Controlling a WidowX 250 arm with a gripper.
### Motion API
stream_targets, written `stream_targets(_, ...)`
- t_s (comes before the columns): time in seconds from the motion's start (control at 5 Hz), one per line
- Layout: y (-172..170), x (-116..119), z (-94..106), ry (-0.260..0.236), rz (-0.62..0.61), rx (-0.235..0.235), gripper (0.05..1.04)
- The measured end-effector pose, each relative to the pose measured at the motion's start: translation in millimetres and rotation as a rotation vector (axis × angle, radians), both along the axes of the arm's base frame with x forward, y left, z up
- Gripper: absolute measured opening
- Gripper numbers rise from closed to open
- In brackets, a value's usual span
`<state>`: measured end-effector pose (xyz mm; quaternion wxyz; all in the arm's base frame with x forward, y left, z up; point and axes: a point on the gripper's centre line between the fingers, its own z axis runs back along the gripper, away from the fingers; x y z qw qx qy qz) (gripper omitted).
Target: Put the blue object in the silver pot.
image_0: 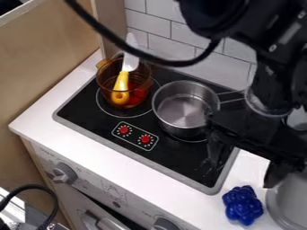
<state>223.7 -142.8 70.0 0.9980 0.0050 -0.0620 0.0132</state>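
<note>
Cam view: blue obj (242,205) on white counter (137,178), 5 o'clock; gripper (244,162) at 4, jaws spread apart.
Silver pot (182,110) on black stove (96,118); amber pot (108,81) w/ yellow-handled utensil (121,82) at its 10 o'clock.

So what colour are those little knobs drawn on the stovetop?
Red, as the camera view shows.

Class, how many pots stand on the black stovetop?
2: the amber pot, left, and the silver pot, to its right. The arm covers some of the stovetop, possibly hiding more.
</note>
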Motion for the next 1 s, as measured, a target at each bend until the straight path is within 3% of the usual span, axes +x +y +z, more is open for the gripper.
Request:
stream_targets(0.4,-5.7,0.1,-13.9,-0.003,-0.009,0.015,1.0)
stream_targets(1.0,-2.2,-9.6,-32.1,0.035,-0.021,0.032,1.0)
